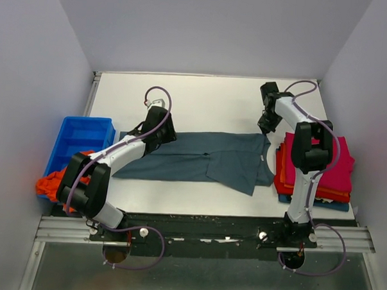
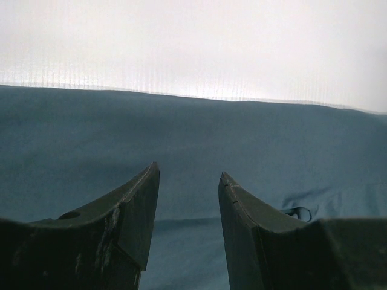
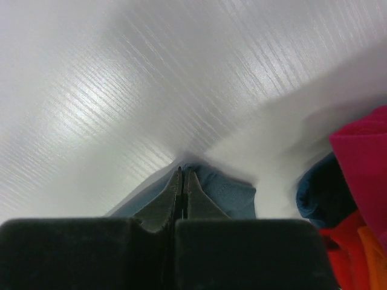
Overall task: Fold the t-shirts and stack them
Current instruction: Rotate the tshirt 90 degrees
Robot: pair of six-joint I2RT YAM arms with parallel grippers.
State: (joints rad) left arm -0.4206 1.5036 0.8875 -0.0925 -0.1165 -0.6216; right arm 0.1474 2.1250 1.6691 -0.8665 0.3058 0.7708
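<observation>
A slate grey-blue t-shirt lies part-folded in a long strip across the middle of the white table. My left gripper hovers over its far left edge, open, with only cloth showing between the fingers. My right gripper is at the shirt's far right corner, shut on a tented-up fold of the blue cloth. A stack of folded t-shirts sits at the right, magenta on top, with red and orange below.
A blue plastic bin stands at the left edge of the table, with an orange t-shirt bunched at its near end. White walls close in the table on three sides. A dark blue folded piece lies at the bottom of the stack.
</observation>
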